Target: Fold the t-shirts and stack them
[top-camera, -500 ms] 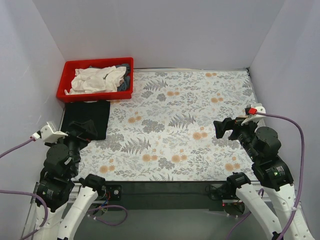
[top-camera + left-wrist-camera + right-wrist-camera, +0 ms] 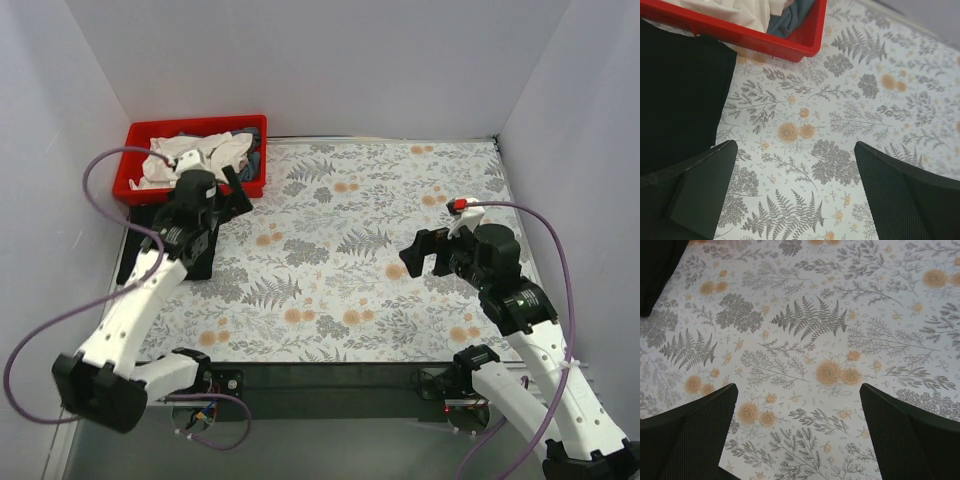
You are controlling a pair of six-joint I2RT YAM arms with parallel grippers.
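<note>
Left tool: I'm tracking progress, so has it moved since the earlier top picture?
Yes. The left tool has moved forward, away from its base, to the near right corner of the red plastic bin, and is open.

No readable text, labels or numbers anywhere, as far as these small views allow

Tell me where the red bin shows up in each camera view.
Top external: the red bin sits at upper left.
Left wrist: the bin runs along the top left edge, cut off.
Right wrist: not in it.
Shared landmark: the black t-shirt just in front of the bin; the dark top-left corner of the right wrist view is probably it.
</note>
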